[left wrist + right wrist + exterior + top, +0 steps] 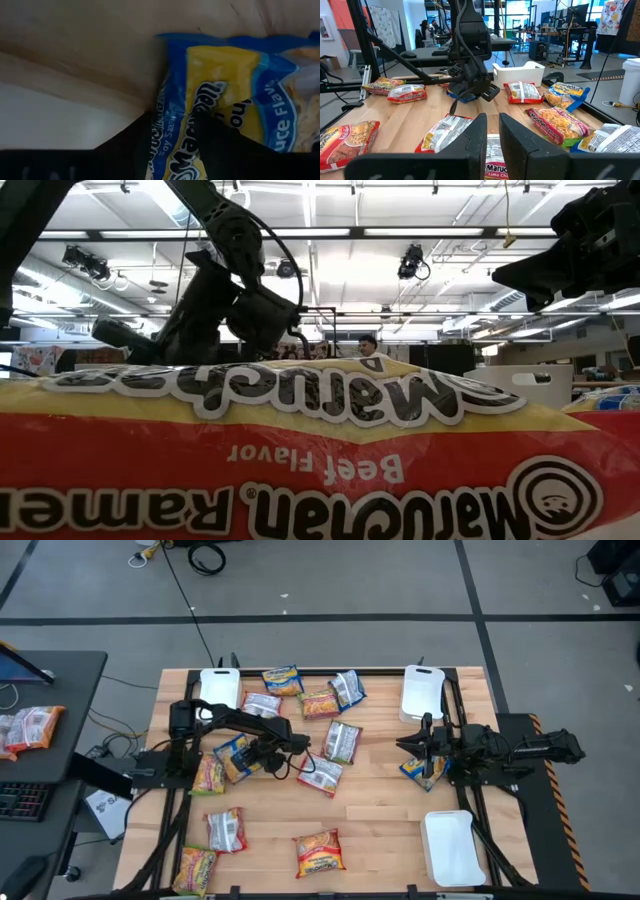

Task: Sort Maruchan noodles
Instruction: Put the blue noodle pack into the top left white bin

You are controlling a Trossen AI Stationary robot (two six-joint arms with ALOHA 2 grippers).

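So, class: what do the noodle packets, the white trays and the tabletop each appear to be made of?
Noodle packets: thin glossy plastic film, judging by crinkles and printed sheen. White trays: probably smooth, matte moulded plastic, with rounded rims. Tabletop: light wood, showing plank seams and grain. The left claw is down on a blue-yellow packet.

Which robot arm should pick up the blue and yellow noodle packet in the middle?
Left. The left gripper is already down on the crinkly blue-yellow plastic noodle packet, fingers straddling its edge; the right gripper is far across the wooden table.
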